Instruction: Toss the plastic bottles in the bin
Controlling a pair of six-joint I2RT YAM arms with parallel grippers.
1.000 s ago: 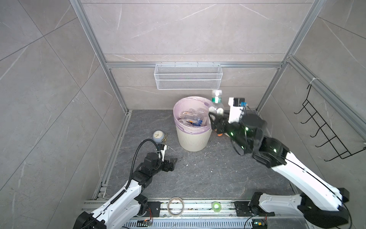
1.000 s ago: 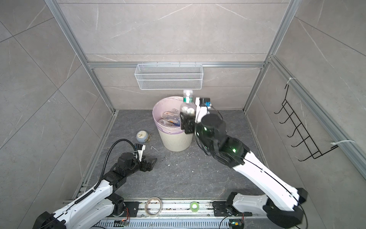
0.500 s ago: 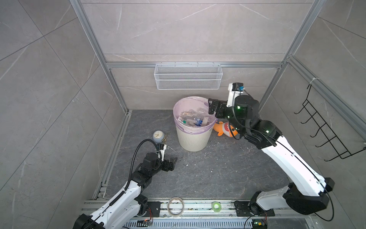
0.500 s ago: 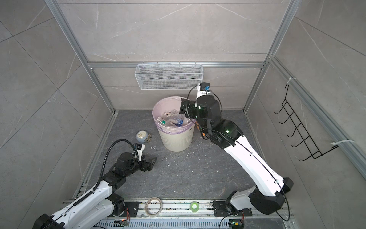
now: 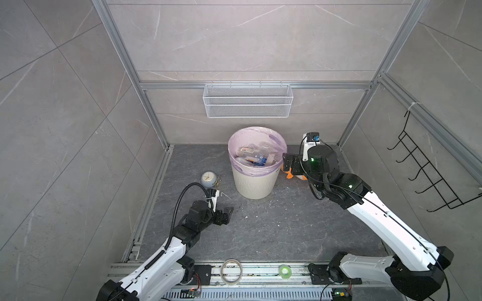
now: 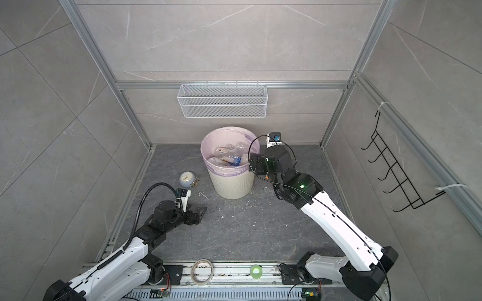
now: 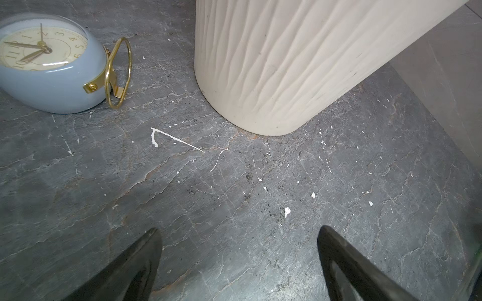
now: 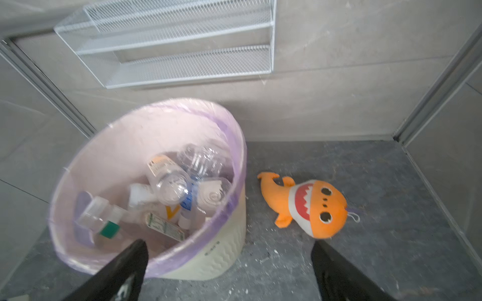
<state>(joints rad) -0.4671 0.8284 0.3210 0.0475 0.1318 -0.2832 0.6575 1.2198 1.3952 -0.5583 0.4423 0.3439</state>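
Note:
The bin (image 5: pixel 257 183) is a cream ribbed tub with a pink-lilac liner, standing at the back middle of the floor in both top views (image 6: pixel 232 183). Several plastic bottles (image 5: pixel 254 156) lie piled inside it, clear and milky ones with white caps (image 8: pixel 172 182). My right gripper (image 5: pixel 288 163) hangs open and empty just right of the bin's rim; in the right wrist view the gripper (image 8: pixel 229 243) has its jaws wide apart over the bin's near wall. My left gripper (image 5: pixel 227 213) rests low, open and empty, in front-left of the bin (image 7: pixel 287 65); nothing lies between its fingertips (image 7: pixel 154 239).
A pale-blue clock (image 5: pixel 208 179) lies left of the bin. An orange plush shark (image 8: pixel 313 206) lies right of it, under my right wrist. A white wire basket (image 5: pixel 247 104) hangs on the back wall, a black hook rack (image 5: pixel 427 169) on the right wall.
A second ago my right gripper held a bottle up beside the bin's rim; the bottle is gone from it, and the open gripper has dropped lower beside the bin. Left arm unmoved.

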